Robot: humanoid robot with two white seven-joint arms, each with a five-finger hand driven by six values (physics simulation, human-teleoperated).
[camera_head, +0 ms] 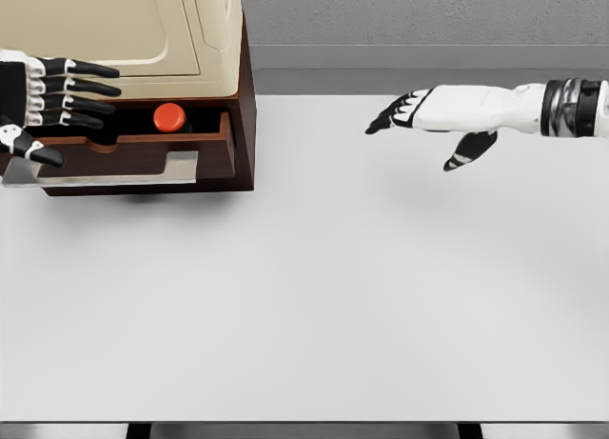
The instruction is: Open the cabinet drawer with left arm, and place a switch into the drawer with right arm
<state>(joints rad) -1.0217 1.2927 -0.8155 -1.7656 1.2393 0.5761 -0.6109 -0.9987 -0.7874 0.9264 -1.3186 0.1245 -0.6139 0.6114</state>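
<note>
Dark-brown wood is framing the pulled-out drawer (143, 153) of the cream-topped cabinet (205, 39) at the far left of the white table (314, 296); inside it the round red push-button switch (169, 116) is lying near the back, just right of the left hand's fingertips; nothing else is showing in the drawer, though its left part is hidden behind that hand.

The black-and-white left hand (43, 101) is hanging over the drawer's left end with its fingers (90, 89) stretched out and slightly apart, gripping nothing; whether its thumb is touching the pale grey front panel (124, 168) cannot be told. The white right hand (428, 115) is hovering above bare table well apart from the cabinet, fingers extended and loosely together, thumb drooping, empty.

Judging from this layout, the switch looks still to be grasped, so the risks are coming from the arms themselves; the left hand, sitting so close to the drawer's front rail, could be nudging the drawer shut or dragging it further out as it moves; its fingers, pointing toward the switch, could be knocking it if they dip. The right hand is posing little danger where it is.
</note>
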